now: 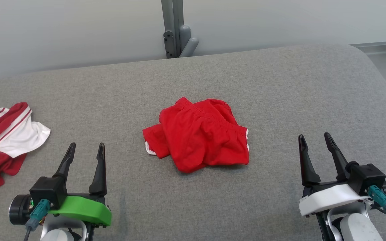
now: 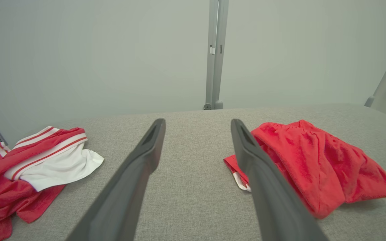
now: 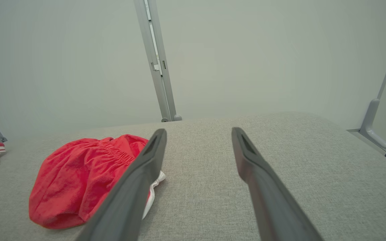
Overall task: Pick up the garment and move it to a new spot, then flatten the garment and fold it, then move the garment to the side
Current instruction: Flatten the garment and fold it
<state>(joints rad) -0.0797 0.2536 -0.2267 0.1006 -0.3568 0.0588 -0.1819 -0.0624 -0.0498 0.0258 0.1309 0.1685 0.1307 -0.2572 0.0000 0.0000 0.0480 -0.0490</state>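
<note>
The garment (image 1: 199, 135) is a crumpled pair of red shorts with an elastic waistband and white trim, lying in a heap at the middle of the grey padded table (image 1: 280, 83). My left gripper (image 1: 86, 145) stands open at the lower left, well short of the heap and to its left. At the lower right my right gripper (image 1: 314, 135) is open too, apart from the cloth. The left wrist view has the garment (image 2: 313, 164) to the right of the open left gripper (image 2: 196, 124). In the right wrist view the garment (image 3: 79, 180) lies left of the open right gripper (image 3: 198, 132).
A second piece of clothing, red with white stripes (image 1: 2, 140), lies bunched at the table's left edge, also in the left wrist view (image 2: 28, 167). A grey metal post (image 1: 176, 28) stands behind the table's far edge. The table's rounded corner (image 1: 374, 63) drops off at the right.
</note>
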